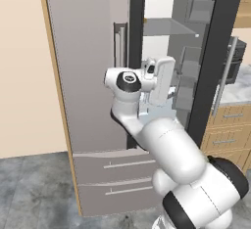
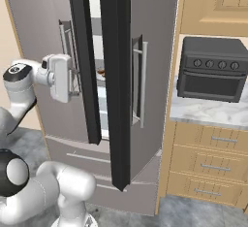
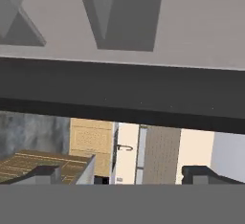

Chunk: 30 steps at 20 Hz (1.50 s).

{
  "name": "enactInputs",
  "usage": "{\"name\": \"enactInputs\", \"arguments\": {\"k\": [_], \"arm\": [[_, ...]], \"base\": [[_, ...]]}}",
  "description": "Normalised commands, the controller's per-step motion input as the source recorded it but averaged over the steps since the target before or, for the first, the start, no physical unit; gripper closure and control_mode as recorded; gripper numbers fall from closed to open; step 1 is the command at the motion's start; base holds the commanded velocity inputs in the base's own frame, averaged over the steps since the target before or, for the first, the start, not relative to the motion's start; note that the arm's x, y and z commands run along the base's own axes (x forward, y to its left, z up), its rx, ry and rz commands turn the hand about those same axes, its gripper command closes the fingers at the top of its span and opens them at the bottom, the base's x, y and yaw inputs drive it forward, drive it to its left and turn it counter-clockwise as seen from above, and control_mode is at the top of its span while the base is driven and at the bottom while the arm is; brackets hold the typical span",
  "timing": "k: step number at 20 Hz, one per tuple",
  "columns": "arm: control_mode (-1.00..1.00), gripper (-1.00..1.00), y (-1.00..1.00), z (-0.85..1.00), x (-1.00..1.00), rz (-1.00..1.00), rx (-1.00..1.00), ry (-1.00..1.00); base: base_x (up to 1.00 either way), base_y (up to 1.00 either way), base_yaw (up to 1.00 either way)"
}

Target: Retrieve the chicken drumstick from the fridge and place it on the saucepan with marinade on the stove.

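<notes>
Pincer (image 3: pixel 122 175) wide open and empty at the open fridge (image 1: pixel 93 101), chicken drumstick likely the small brown bit on a shelf through the door gap (image 2: pixel 101 72); judging it light, lumpy, maybe slick, so grip across the thick middle.

I see the fridge (image 2: pixel 53 8) standing open, its right door (image 2: pixel 140 75) swung outward; my hand sits at the gap between the doors, that door's dark edge (image 3: pixel 122 91) barring the way just ahead.
</notes>
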Motion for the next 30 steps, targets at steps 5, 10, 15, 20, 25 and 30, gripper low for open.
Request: {"name": "enactInputs", "arguments": {"k": [5,10,15,20,25,30], "arm": [[-1.0,-1.0,-0.59,0.0,0.57,-0.14,-0.04,0.01],[-1.0,-1.0,-0.4,-0.02,0.85,-0.07,-0.05,0.02],[-1.0,-1.0,-0.52,-0.09,0.44,-0.12,-0.06,0.05],[-1.0,-1.0,-0.95,-0.17,-0.03,-0.23,-0.03,0.09],[-1.0,-1.0,-1.0,-0.18,-0.37,-0.29,0.0,0.08],[-1.0,-1.0,-1.0,-0.08,-0.58,-0.28,0.02,0.02]], "base": [[0.0,0.0,0.0],[0.0,0.0,0.0],[0.0,0.0,0.0],[0.0,0.0,0.0],[0.0,0.0,0.0],[0.0,0.0,0.0]]}}
